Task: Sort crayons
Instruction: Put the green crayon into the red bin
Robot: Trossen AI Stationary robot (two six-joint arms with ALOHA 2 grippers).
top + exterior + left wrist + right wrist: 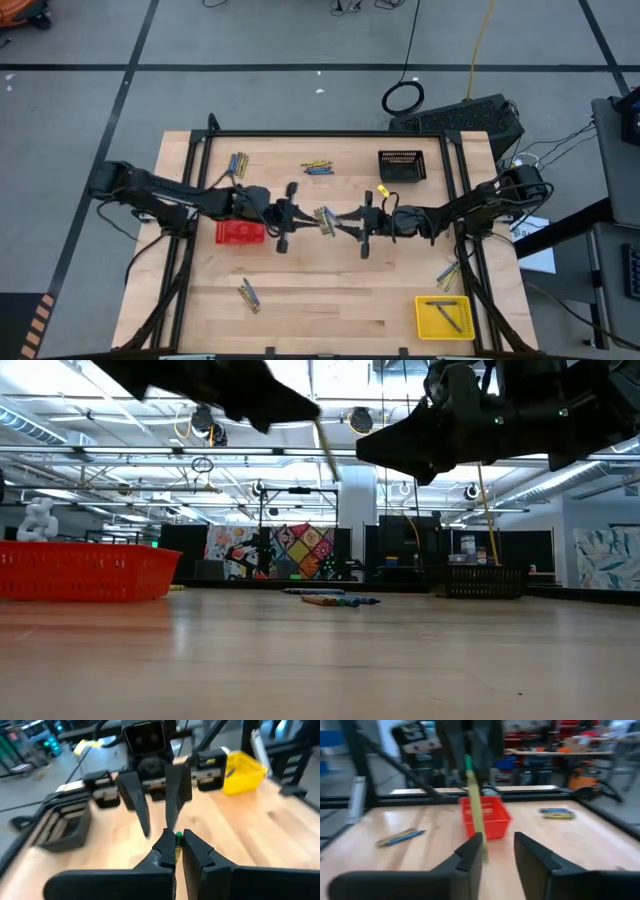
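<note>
Over the middle of the table my two grippers face each other, and one olive-yellow crayon (325, 218) is between them. My left gripper (176, 852) is shut on it. My right gripper (498, 852) is open, and the crayon (476, 810) runs down past the inner side of one of its fingers (470, 857). Loose crayons lie in small groups on the table at the far left (238, 163), the far middle (318, 167), the near left (248, 293) and the right edge (447, 272). My left gripper pinches the crayon (176, 849) between its two fingers, coming about level from the table's left. The crayon slants down below the fingers (327, 448), well clear of the table. My right gripper: I cannot tell whether the one finger beside the crayon's lower end (482, 851) touches it.
A red basket (240, 232) stands just under the left arm. A black basket (402, 165) is at the far right. A yellow basket (443, 317) at the near right corner holds a crayon. A small yellow tag hangs on the right arm's cable.
</note>
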